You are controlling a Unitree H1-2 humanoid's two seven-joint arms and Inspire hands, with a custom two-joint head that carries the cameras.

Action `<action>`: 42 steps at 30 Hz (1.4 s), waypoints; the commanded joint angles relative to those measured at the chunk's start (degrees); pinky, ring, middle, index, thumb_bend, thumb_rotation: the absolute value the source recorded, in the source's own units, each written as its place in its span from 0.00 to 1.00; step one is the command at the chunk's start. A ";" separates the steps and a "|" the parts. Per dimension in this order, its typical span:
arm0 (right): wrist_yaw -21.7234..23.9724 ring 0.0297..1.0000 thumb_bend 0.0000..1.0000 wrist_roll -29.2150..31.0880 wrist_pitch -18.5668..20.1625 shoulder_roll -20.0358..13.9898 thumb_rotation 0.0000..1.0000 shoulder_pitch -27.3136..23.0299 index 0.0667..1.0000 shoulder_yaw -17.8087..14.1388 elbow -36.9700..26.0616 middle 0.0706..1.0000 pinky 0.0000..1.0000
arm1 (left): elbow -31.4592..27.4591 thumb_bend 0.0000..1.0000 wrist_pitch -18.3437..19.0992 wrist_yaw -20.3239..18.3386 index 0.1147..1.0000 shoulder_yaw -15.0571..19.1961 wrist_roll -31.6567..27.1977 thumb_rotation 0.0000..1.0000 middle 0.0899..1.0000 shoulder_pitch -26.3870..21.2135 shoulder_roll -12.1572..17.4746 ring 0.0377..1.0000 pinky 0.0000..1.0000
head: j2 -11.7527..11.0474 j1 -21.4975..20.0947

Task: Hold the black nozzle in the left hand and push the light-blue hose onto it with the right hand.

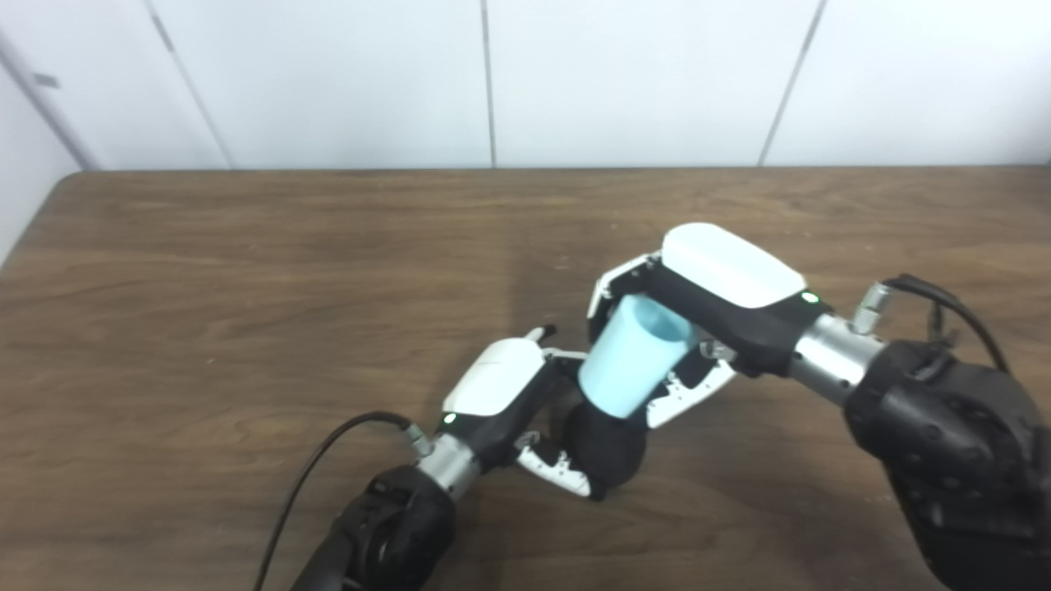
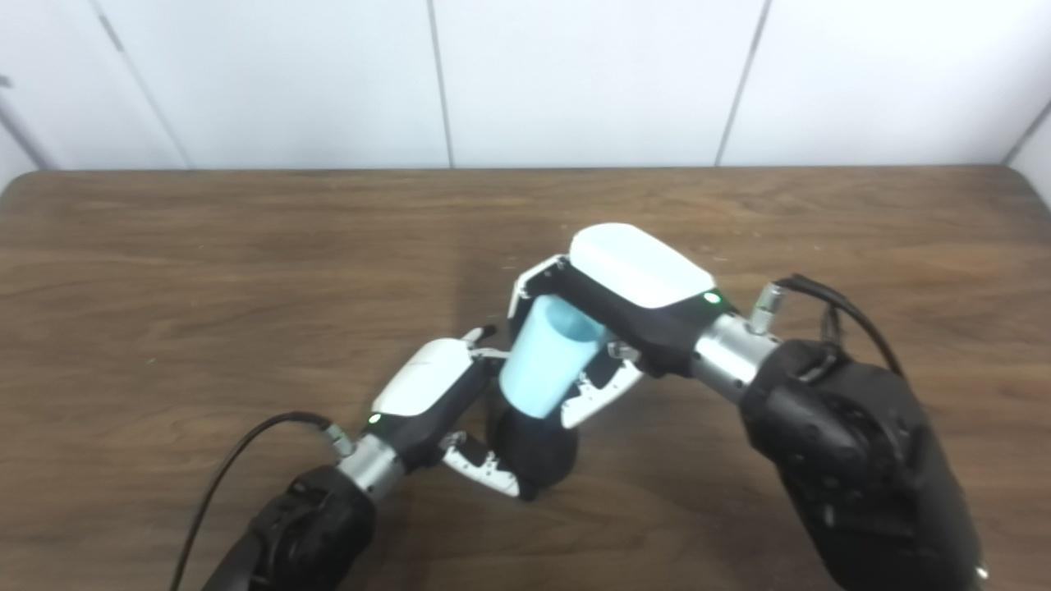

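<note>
The black nozzle (image 1: 609, 450) is a rounded dark piece low over the table, and my left hand (image 1: 525, 402) is shut on it from the left. The light-blue hose (image 1: 631, 355) is a short tapered tube, tilted, with its lower end meeting the top of the nozzle and its open upper end facing up and right. My right hand (image 1: 698, 316) is shut on the hose from the right and behind, fingers wrapped round its upper part. The joint between hose and nozzle is partly hidden by fingers.
Both hands work over the near centre of a brown wooden table (image 1: 246, 279). A white panelled wall (image 1: 493, 82) stands behind the far edge. A black cable (image 1: 312, 468) trails from my left wrist toward the bottom edge.
</note>
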 commanded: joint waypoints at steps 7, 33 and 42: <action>0.57 0.41 0.50 3.89 -1.45 -3.70 0.00 -0.49 0.47 0.87 1.36 0.47 0.32 | 2.11 0.52 2.56 -3.01 0.41 -2.34 3.02 0.00 0.45 -0.12 -0.83 0.72 1.00 | -0.05 1.23; 3.28 0.41 0.50 -7.11 -4.93 -3.23 0.00 -3.90 0.44 8.31 -0.28 0.46 0.33 | 2.13 0.52 1.62 -2.91 0.41 -0.81 1.66 0.00 0.45 -0.04 1.11 0.72 1.00 | 0.33 -3.97; 7.49 0.33 0.51 -7.99 -7.00 -1.97 0.00 -8.45 0.51 8.22 -0.63 0.45 0.20 | 1.49 0.52 1.33 -2.58 0.41 -0.05 1.28 0.00 0.45 0.06 2.69 0.72 1.00 | 0.53 -4.45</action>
